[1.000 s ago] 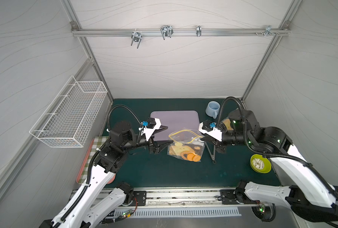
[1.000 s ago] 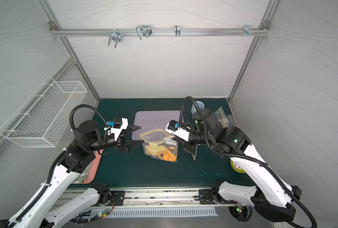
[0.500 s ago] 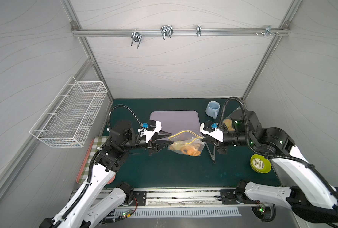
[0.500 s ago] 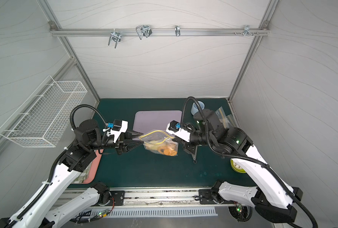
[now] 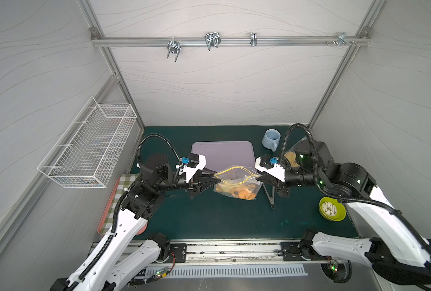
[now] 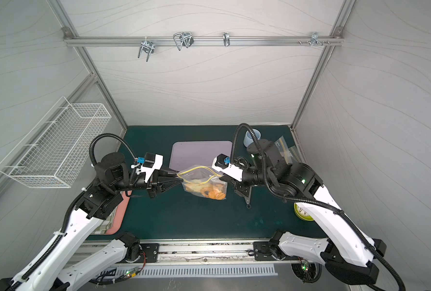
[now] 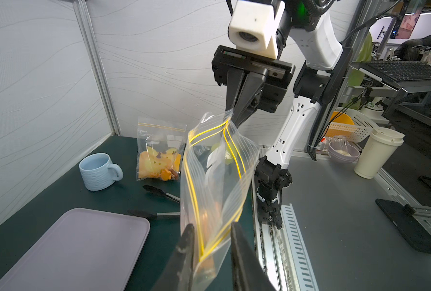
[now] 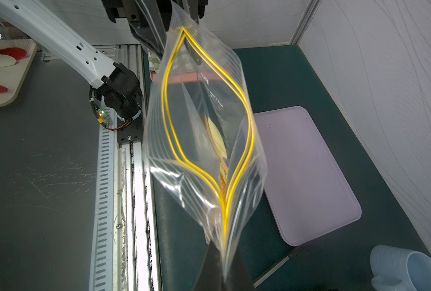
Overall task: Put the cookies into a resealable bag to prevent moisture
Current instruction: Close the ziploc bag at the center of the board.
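White arm shells (image 5: pixel 123 226); black joints (image 5: pixel 156 168); ribbed black cables (image 5: pixel 297 125); black jaws.

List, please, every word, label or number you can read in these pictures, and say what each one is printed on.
No text can be read for certain.
Resealable bag, right wrist view: dark print shows through the film, too blurred to read.
Second bag by the wall, left wrist view: small grey print under its yellow line, too small to read.
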Controlling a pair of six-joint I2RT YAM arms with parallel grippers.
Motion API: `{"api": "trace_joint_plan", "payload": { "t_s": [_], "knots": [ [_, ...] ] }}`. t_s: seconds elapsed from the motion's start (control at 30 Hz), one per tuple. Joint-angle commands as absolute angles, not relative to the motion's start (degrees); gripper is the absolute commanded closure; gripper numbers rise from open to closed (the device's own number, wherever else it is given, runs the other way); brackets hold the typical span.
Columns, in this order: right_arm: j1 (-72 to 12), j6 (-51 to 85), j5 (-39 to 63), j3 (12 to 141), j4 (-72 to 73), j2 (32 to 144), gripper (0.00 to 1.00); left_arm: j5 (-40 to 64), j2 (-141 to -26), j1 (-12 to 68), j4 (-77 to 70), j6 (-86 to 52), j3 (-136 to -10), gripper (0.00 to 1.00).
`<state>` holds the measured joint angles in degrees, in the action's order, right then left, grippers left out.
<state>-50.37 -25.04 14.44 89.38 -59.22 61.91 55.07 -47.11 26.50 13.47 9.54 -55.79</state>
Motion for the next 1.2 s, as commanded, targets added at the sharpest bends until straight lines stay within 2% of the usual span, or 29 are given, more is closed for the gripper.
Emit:
{"api": "trace_joint_plan", "payload": {
  "t_s": [0.0, 0.23, 0.37, 0.57, 0.67, 0.83, 0.87, 0.93, 1.0, 1.1, 1.17],
  "knots": [
    [-50.24, -25.82, 15.74, 90.31, -59.94, 61.43, 1.0, 56.25, -46.68, 26.25, 12.44, 11.12, -57.57, 0.76],
    [-50.19, -25.68, 15.57, 90.21, -60.03, 61.72, 1.0, 55.82, -46.4, 26.28, 13.39, 11.67, -57.92, 0.87],
    [-50.21, -25.79, 14.75, 89.37, -59.78, 61.47, 1.0, 53.82, -46.08, 26.24, 14.46, 11.6, -58.23, 1.0],
    [-50.16, -23.83, 9.45, 84.68, -56.3, 58.72, 1.0, 47.9, -45.59, 26.25, 20.63, 11.61, -59.53, 1.0],
    [-49.69, -21.33, 6.06, 80.88, -52.86, 56.04, 0.92, 45.0, -45.4, 26.27, 24.93, 11.59, -60.01, 1.0],
    [-47.61, -18.22, 5.92, 75.09, -51.38, 54.27, 0.88, 42.82, -44.76, 26.36, 29.18, 11.74, -59.72, 1.0],
    [-47.51, -17.87, 5.9, 74.2, -51.32, 54.28, 0.85, 42.47, -44.71, 26.35, 29.33, 11.6, -59.81, 1.0],
    [-47.46, -17.53, 7.14, 72.7, -49.78, 53.29, 0.71, 42.53, -45.06, 26.31, 29.89, 11.6, -60.4, 1.0],
    [-47.49, -16.53, 8.88, 70.61, -45.56, 51.25, 0.62, 42.63, -46.01, 26.36, 30.7, 11.64, -61.25, 1.0],
    [-47.5, -13.46, 12.93, 65.64, -34.11, 48.0, 0.56, 42.63, -47.92, 26.56, 32.14, 11.87, -62.18, 1.0],
    [-47.47, -10.78, 12.93, 59.82, -23.78, 46.31, 0.55, 41.04, -49.35, 27.25, 32.6, 10.76, -62.85, 1.0]
  ]
}}
